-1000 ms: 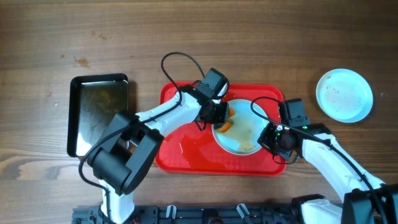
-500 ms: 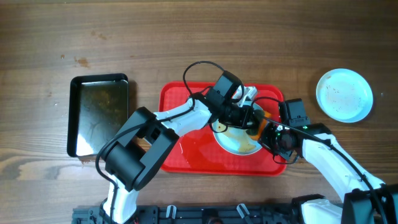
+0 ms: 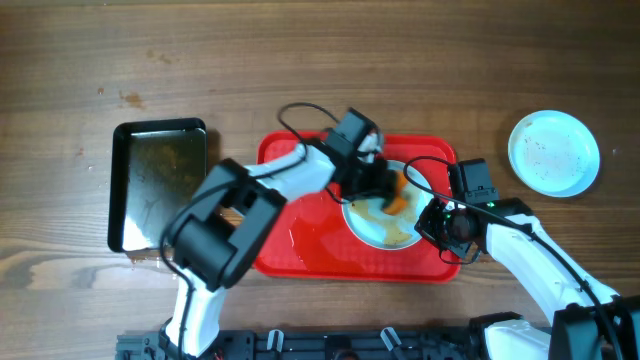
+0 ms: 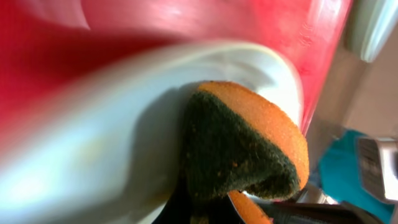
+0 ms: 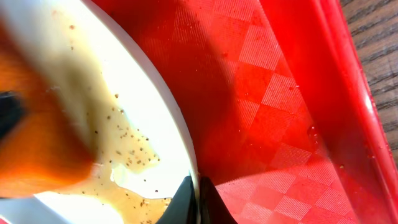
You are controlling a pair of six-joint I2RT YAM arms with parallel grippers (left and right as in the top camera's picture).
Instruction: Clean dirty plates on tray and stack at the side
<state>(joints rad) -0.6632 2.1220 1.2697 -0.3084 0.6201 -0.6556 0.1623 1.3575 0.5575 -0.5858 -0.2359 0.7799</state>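
Note:
A pale plate (image 3: 385, 228) smeared with brown speckled liquid lies on the red tray (image 3: 300, 240). My left gripper (image 3: 385, 185) is shut on an orange and dark-green sponge (image 3: 397, 195), which presses on the plate's upper part. In the left wrist view the sponge (image 4: 242, 149) fills the middle against the white plate (image 4: 93, 143), with the left gripper (image 4: 217, 208) at the bottom edge. My right gripper (image 3: 432, 222) is shut on the plate's right rim. In the right wrist view the right gripper (image 5: 198, 199) pinches the rim of the plate (image 5: 124, 106) above the tray (image 5: 273, 106).
A second pale plate (image 3: 553, 152) with small specks sits on the wooden table to the right of the tray. A black metal pan (image 3: 160, 185) lies to the tray's left. The left arm's cable loops over the tray's far rim.
The left gripper swept the sponge from the plate's left edge to its right edge, then back toward the middle. The right gripper kept its hold on the rim.

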